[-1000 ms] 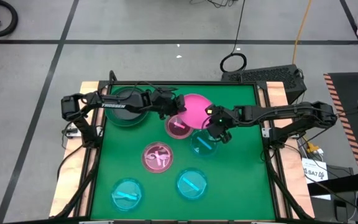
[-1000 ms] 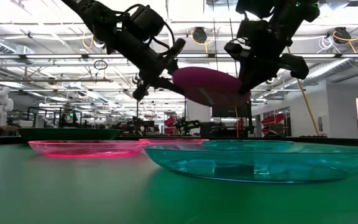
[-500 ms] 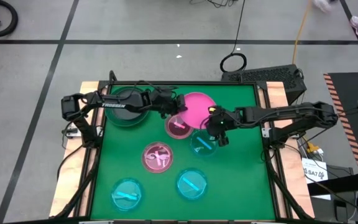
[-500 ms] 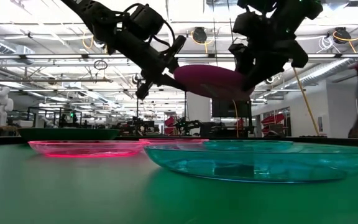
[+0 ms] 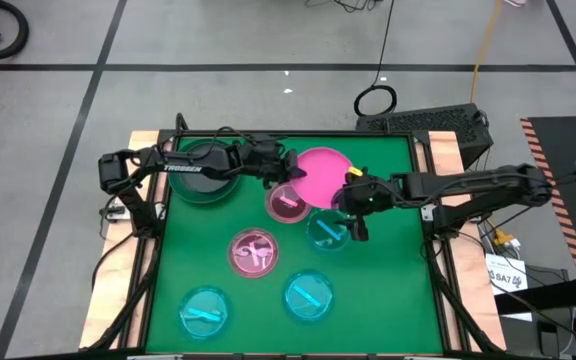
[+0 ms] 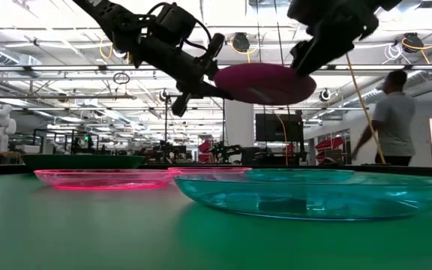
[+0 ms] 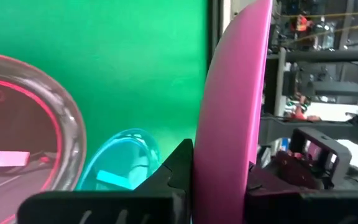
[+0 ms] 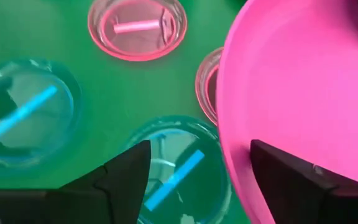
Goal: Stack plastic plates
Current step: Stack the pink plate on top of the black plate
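From above, the left gripper [image 5: 290,174] pinches the magenta plate [image 5: 320,174] by its left edge over the far middle of the table [image 5: 388,270], so it hangs clear of the plates below; the right gripper [image 5: 353,205] sits just right of it, fingers spread. At table height, the plate rides level, well above a cyan plate [image 6: 317,193]. The left wrist view shows the rim clamped edge-on. The right wrist view shows parted fingers beside it, gripping nothing.
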Tool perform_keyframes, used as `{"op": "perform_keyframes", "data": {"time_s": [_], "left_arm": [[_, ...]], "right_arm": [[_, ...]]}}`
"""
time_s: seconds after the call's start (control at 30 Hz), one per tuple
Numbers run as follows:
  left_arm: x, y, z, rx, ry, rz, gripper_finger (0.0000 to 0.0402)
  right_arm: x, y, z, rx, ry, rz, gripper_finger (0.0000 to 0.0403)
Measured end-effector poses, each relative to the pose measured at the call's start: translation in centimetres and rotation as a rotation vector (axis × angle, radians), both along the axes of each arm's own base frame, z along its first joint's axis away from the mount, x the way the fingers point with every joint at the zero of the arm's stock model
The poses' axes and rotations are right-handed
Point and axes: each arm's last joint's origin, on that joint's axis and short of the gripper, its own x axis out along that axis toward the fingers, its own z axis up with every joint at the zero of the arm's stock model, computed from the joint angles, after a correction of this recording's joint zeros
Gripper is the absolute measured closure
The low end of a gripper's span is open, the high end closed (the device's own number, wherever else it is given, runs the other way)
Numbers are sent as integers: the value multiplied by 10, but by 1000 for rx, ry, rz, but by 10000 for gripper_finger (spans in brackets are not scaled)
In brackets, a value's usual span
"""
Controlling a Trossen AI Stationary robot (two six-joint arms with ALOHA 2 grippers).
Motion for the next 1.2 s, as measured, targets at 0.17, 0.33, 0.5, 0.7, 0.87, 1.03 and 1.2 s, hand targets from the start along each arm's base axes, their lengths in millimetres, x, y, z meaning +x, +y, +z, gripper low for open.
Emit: {"op": "perform_keyframes", "data": {"time_s": [0.17,0.33,0.5,0.7,0.87,1.03,1.2], "left_arm": [[2,4,9,18,-25,-16,358],[5,12,25,47,-59,-36,358],[8,21,47,84,-62,-55,358],[6,30,83,199,28,-100,358],[-8,41,113,291,167,-97,359],[-24,50,130,326,269,-139,359],[-45,61,134,357,403,-186,359]], "right_arm": [[-5,4,10,79,-57,-57,135],[-14,4,23,134,-128,-141,135],[-24,4,35,247,-190,-229,135],[-31,4,43,329,-227,-294,135],[-38,5,41,357,-193,-274,135],[-43,5,49,363,-244,-277,135],[-47,4,52,380,-257,-310,135]]}}
